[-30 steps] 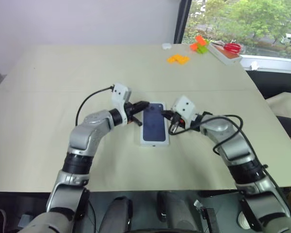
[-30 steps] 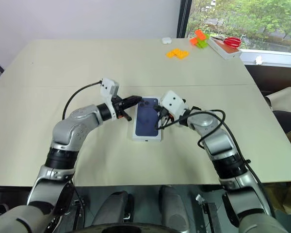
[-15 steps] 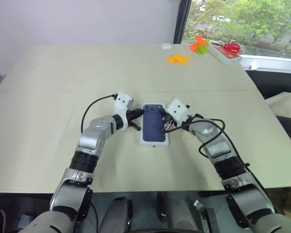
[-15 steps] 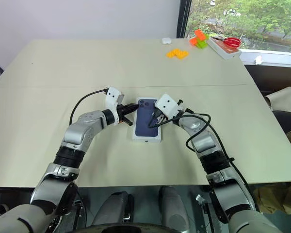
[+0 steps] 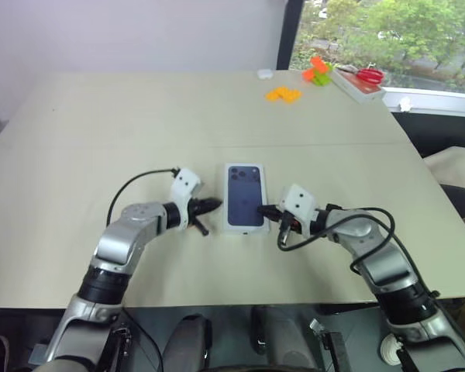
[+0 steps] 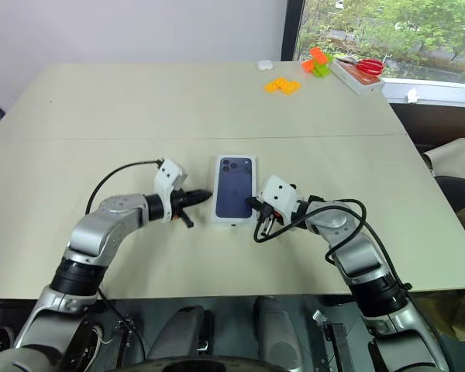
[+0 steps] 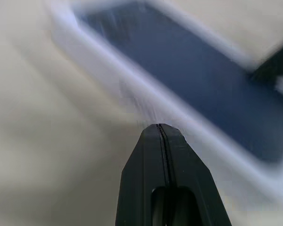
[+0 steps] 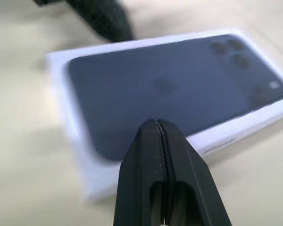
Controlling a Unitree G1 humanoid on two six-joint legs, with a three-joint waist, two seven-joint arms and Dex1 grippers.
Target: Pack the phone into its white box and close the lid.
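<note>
**A:** Box first: where does it sit, and what is it like?

**B:** Near the middle of the worktop [image 5: 77, 139], a broad matte beige surface with a faint seam running across it. The white box [image 5: 244, 228] is closed, a slim cardboard rectangle with crisp edges. Its lid [image 5: 243, 195] lies flat on top, printed with a dark navy phone picture with rounded corners and a small camera cluster at the far corner.

**A:** And the end effectors?

**B:** The left end effector [image 5: 215, 205] lies low just beside the box's left long side, not touching it. Its two smooth black fingers are pressed together, a hairline seam between them, empty. The right end effector [image 5: 263, 210] is at the box's right edge near the front corner; whether it touches I cannot tell. Its fingers are likewise pressed together on nothing.

**A:** Anything else on the surface?

**B:** Well apart, at the far right corner: flat orange pieces [image 5: 284, 94], an orange and green cluster [image 5: 318, 72], and red-handled scissors [image 5: 368, 75] lying on a flat pale box.
</note>
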